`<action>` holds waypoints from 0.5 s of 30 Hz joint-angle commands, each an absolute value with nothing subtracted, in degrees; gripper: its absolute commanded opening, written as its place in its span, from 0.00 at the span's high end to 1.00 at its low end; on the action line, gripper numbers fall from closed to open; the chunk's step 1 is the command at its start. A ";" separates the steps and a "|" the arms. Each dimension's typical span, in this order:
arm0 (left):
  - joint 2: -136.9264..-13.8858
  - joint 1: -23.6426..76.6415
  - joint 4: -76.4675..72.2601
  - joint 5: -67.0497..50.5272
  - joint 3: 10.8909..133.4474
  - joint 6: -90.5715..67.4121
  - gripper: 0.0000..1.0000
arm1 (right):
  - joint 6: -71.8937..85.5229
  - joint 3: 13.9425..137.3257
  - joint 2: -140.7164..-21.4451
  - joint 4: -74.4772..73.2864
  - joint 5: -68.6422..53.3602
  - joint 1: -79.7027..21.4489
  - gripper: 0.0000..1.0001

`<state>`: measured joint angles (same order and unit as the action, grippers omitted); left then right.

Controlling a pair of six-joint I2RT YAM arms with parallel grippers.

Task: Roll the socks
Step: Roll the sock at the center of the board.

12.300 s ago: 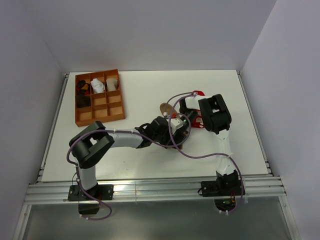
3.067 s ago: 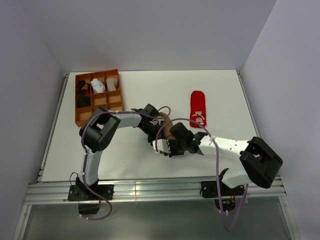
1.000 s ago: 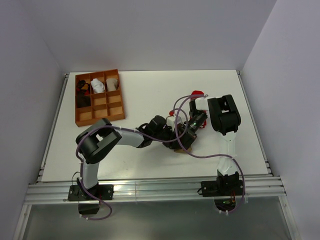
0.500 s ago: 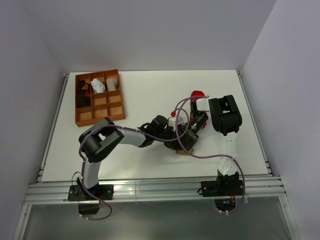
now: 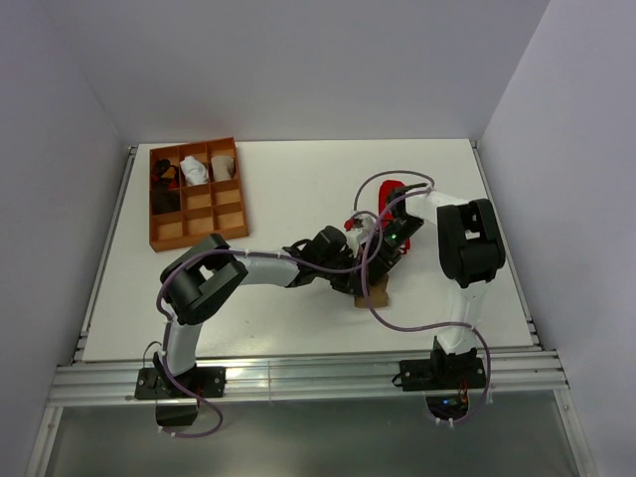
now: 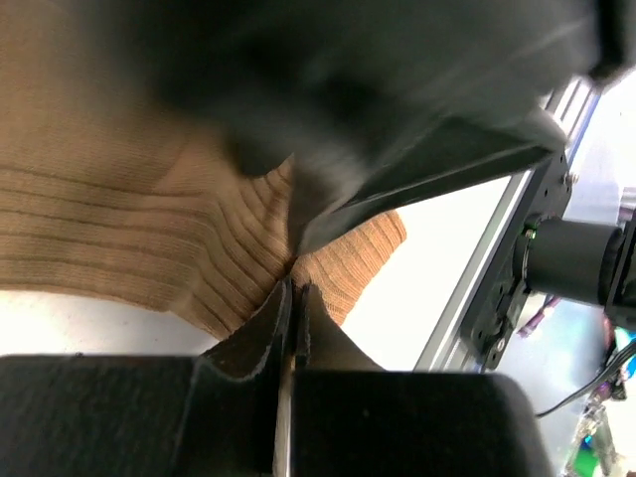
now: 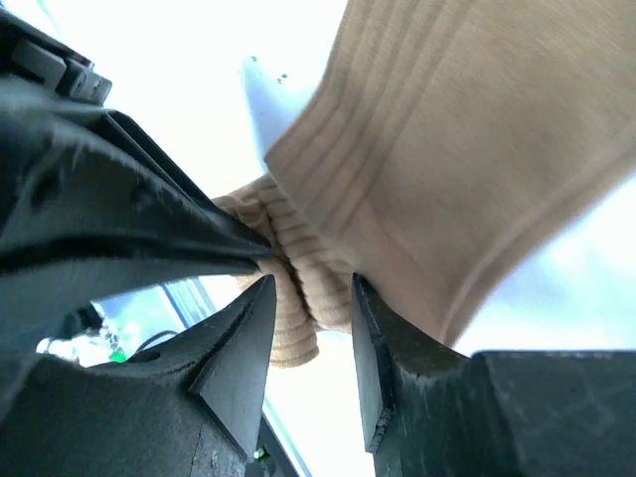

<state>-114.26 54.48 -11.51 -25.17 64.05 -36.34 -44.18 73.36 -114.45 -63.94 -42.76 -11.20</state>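
Note:
The tan sock (image 6: 119, 209) lies mid-table, and only a small corner of it (image 5: 376, 295) shows below the two grippers in the top view. My left gripper (image 6: 291, 285) is shut on its ribbed cuff and pinches a fold of it. My right gripper (image 7: 308, 293) is open, its fingers (image 7: 243, 328) on either side of the same bunched cuff (image 7: 298, 268), tip to tip with the left one. Both grippers (image 5: 366, 270) meet over the sock. The red sock (image 5: 389, 190) lies behind them, partly hidden by the right arm.
An orange-brown compartment tray (image 5: 164, 237) stands at the back left and holds small white and black bundles. The metal rail (image 5: 298, 376) runs along the table's near edge. Purple cables loop over both arms.
My left gripper has shut on the tan cuff. My right gripper has opened around it, and the right arm's elbow has swung out to the right.

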 commanded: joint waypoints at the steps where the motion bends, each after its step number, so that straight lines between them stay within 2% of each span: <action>1: -114.53 55.63 -3.43 -22.94 63.46 -38.75 1.00 | -41.23 72.77 -109.87 -58.72 -43.07 -8.97 0.56; 15: -113.20 56.07 -0.18 -23.03 63.80 -44.55 1.00 | -37.97 73.83 -113.82 -57.66 -39.73 -7.56 0.68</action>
